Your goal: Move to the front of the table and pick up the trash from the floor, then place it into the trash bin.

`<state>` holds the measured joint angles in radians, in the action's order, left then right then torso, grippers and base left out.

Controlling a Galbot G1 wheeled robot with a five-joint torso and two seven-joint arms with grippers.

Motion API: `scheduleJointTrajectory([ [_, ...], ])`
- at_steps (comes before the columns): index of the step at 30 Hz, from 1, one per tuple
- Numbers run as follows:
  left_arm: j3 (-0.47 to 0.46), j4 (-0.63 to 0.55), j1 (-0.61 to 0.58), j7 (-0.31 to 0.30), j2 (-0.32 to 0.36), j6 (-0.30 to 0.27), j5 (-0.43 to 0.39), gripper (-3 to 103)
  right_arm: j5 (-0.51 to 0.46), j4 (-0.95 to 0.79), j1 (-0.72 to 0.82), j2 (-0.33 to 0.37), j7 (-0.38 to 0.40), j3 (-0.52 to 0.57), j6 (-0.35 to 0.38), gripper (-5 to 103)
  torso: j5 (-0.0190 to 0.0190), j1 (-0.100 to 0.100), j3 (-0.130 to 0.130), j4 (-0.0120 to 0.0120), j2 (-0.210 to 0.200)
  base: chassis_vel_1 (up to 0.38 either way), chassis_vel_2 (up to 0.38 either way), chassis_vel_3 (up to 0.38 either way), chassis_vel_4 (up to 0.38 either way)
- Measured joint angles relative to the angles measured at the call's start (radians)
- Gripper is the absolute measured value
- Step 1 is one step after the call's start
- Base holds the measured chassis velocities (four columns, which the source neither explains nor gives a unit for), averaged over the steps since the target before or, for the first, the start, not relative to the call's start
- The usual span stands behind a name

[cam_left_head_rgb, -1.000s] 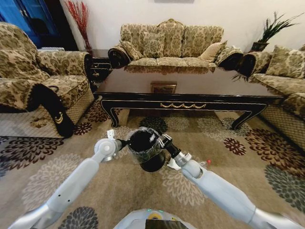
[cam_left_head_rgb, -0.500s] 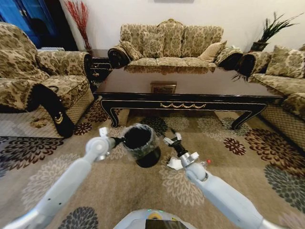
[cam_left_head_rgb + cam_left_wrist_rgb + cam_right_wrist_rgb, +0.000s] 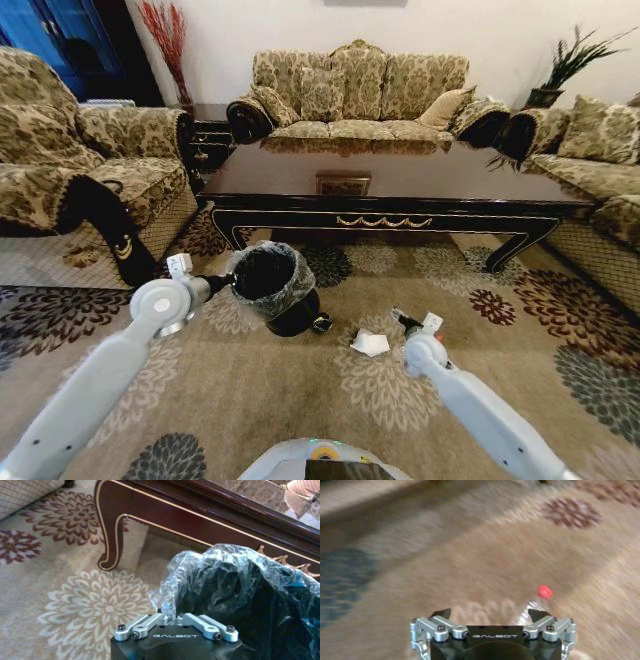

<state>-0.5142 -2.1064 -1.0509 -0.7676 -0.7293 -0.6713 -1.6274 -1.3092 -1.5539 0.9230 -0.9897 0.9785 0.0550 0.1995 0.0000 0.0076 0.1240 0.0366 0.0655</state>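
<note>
Bin (image 3: 265,285) shifted left; right gripper (image 3: 490,615) spread over carpet (image 3: 300,400).

The room is evenly and softly lit, and the sofas are bent outward at the head view's edges. A pale sheen is carried by the glossy table (image 3: 400,185). The right wrist view is smeared by motion blur, the carpet (image 3: 470,555) reduced to streaks.
</note>
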Motion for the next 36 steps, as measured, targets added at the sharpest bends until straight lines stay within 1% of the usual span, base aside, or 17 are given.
scheduleJointTrajectory([
  [1,-0.013,-0.01,-0.014,-0.001,0.004,0.0,0.0,4,-0.006,0.028,-0.002,-0.019,0.008,0.02,0.01,100,0.0,0.0,0.0,-0.0001,0.0,0.0,0.0,0.0,0.0],
  [2,-0.013,-0.01,-0.014,-0.001,0.004,0.0,0.0,4,-0.006,0.028,-0.002,-0.019,0.008,0.02,0.01,100,0.0,0.0,0.0,-0.0001,0.0,0.0,0.0,0.0,0.0],
  [4,-0.038,-0.036,-0.041,-0.003,0.011,0.0,-0.002,4,-0.014,0.097,-0.008,-0.067,0.014,0.062,0.035,100,-0.0001,0.0,0.0,-0.0002,0.0,0.0,0.0,0.0,0.0],
  [5,-0.038,-0.036,-0.041,-0.003,0.011,0.0,-0.002,4,-0.014,0.097,-0.008,-0.067,0.014,0.062,0.035,100,-0.0001,0.0,0.0,-0.0002,0.0,0.0,0.0,0.0,0.0],
  [9,-0.064,-0.076,-0.076,-0.008,0.014,0.0,-0.002,4,-0.009,0.203,-0.018,-0.149,-0.009,0.117,0.047,100,0.0002,0.0,0.0,-0.0002,0.0,0.0,0.0,0.0,0.0],
  [10,-0.064,-0.076,-0.076,-0.008,0.014,0.0,-0.002,4,-0.009,0.203,-0.018,-0.149,-0.009,0.117,0.047,100,0.0002,0.0,0.0,-0.0002,0.0,0.0,0.0,0.0,0.0],
  [13,-0.075,-0.092,-0.096,-0.013,0.015,0.001,0.001,4,0.011,0.268,-0.022,-0.187,-0.054,0.143,0.039,100,-0.0002,0.0,0.0,-0.0002,0.0,0.0,0.0,0.0,0.0],
  [17,-0.078,-0.101,-0.106,-0.014,0.015,0.002,0.003,4,0.033,0.326,-0.028,-0.21,-0.085,0.155,0.027,100,0.0001,0.0,0.0,-0.0003,0.0,0.0,0.0,0.0,0.0],
  [21,-0.078,-0.103,-0.107,-0.015,0.018,0.002,0.003,4,0.045,0.358,-0.034,-0.218,-0.11,0.162,0.018,100,0.0,0.0,0.0,-0.0003,0.0,0.0,0.0,0.0,0.0],
  [22,-0.078,-0.103,-0.107,-0.015,0.019,0.002,0.003,4,0.047,0.365,-0.035,-0.219,-0.118,0.163,0.016,102,0.0,0.0,0.0,-0.0003,0.0,0.0,0.0,0.0,0.0],
  [24,-0.075,-0.103,-0.104,-0.015,0.022,0.003,0.003,4,0.052,0.383,-0.039,-0.219,-0.134,0.167,0.01,96,0.0,0.0,0.0,-0.0003,0.0,0.0,0.0,0.0,0.0],
  [26,-0.074,-0.103,-0.103,-0.015,0.023,0.003,0.003,4,0.055,0.386,-0.04,-0.219,-0.137,0.168,0.008,96,0.0,0.0,0.0,-0.0003,0.0,0.0,0.0,0.0,0.0],
  [29,-0.067,-0.099,-0.094,-0.015,0.027,0.003,0.002,4,0.058,0.384,-0.037,-0.218,-0.139,0.168,0.007,83,0.0,0.0,0.0,-0.0003,0.0,0.0,0.0,0.0,0.0],
  [30,-0.067,-0.099,-0.094,-0.015,0.027,0.003,0.002,4,0.058,0.384,-0.037,-0.218,-0.139,0.168,0.007,83,0.0,0.0,0.0,-0.0003,0.0,0.0,0.0,0.0,0.0],
  [32,-0.064,-0.097,-0.09,-0.015,0.027,0.003,0.0,4,0.063,0.382,-0.034,-0.218,-0.138,0.168,0.007,72,0.0,0.0,0.0,-0.0003,0.0,0.0,0.0,0.0,0.0],
  [33,-0.064,-0.097,-0.09,-0.015,0.027,0.003,0.0,4,0.063,0.382,-0.034,-0.218,-0.138,0.168,0.007,72,0.0,0.0,0.0,-0.0003,0.0,0.0,0.0,0.0,0.0],
  [36,-0.058,-0.095,-0.086,-0.015,0.027,0.003,-0.001,4,0.074,0.388,-0.032,-0.221,-0.137,0.17,0.008,56,-0.0003,0.0,0.0,-0.0002,0.0,0.0,0.0,0.0,0.0],
])
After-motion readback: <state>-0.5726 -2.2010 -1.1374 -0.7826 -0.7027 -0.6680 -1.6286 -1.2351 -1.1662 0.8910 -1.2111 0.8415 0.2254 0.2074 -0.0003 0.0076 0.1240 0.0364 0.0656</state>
